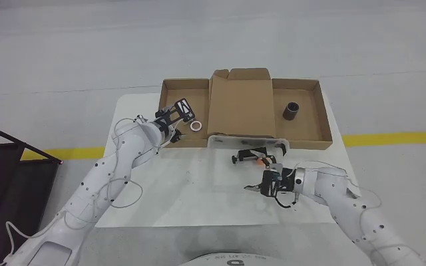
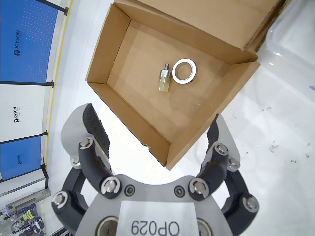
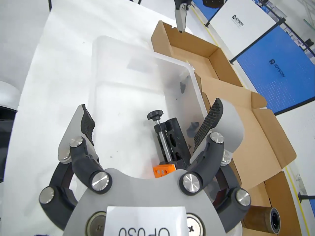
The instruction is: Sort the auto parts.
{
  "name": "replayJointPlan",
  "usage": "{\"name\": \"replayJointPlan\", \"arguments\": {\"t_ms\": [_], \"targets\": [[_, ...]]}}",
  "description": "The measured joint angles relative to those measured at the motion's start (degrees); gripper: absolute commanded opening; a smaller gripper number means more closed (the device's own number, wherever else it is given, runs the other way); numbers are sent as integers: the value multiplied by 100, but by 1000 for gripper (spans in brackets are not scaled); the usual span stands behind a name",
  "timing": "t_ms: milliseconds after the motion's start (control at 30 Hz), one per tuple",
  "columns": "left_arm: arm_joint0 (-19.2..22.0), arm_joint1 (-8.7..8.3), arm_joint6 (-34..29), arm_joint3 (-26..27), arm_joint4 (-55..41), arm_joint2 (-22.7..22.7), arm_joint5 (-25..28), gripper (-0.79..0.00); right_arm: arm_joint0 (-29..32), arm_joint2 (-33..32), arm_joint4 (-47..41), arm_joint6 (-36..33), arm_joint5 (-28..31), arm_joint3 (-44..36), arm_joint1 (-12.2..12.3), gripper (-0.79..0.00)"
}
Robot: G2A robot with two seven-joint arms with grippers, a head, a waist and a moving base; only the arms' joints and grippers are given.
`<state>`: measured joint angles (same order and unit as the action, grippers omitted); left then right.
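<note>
Cardboard box [image 1: 241,106] at the back of the table [image 1: 166,193], and its left compartment [image 2: 147,114] has a metal ring [image 2: 184,81] with a small threaded fitting [image 2: 164,79] lying just beside it. A dark cylinder [image 1: 291,110] sits in the right compartment, so sorting looks partly done.

What's left is in the clear plastic bin [image 3: 137,47] just in front of the box: a black screw clamp [image 3: 172,136] with a knob on the end, and an orange block [image 3: 163,170] right up against it.

The right gripper [image 3: 150,104] hangs over the bin with its jaws spread wide and nothing in them. The clamp lies between the fingers, off toward one of them. The left gripper [image 2: 152,112] is wide open too, empty, above the near edge of the left compartment.

My read is that the clamp is the next pick. Tips for doing it cleanly:
- Straddle the chunky black body, not the thin screw — the screw would probably slip or twist.
- The clamp sits close to the bin wall on the box side, so centre over it before dropping or one finger lands on the rim.
- Close slowly — the orange block is likely to get dragged along.
</note>
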<state>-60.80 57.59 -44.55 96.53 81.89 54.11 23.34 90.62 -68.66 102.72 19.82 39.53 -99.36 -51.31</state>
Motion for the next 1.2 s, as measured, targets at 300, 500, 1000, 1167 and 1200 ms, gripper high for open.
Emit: {"name": "replayJointPlan", "arguments": {"t_ms": [300,500,1000,1167,1200], "targets": [[0,0,0,0,0,0,0,0,-14,-40,-296,294,491,-136,30,0],[0,0,0,0,0,0,0,0,154,-432,-216,1658,1025,-33,175,-145],[0,0,0,0,0,0,0,0,-502,-584,-1288,-778,1389,140,140,-274],[0,0,0,0,0,0,0,0,-740,-286,-1601,-1842,994,117,48,-188],[0,0,0,0,0,0,0,0,-779,-232,-1647,-2053,902,118,31,-151]]}}
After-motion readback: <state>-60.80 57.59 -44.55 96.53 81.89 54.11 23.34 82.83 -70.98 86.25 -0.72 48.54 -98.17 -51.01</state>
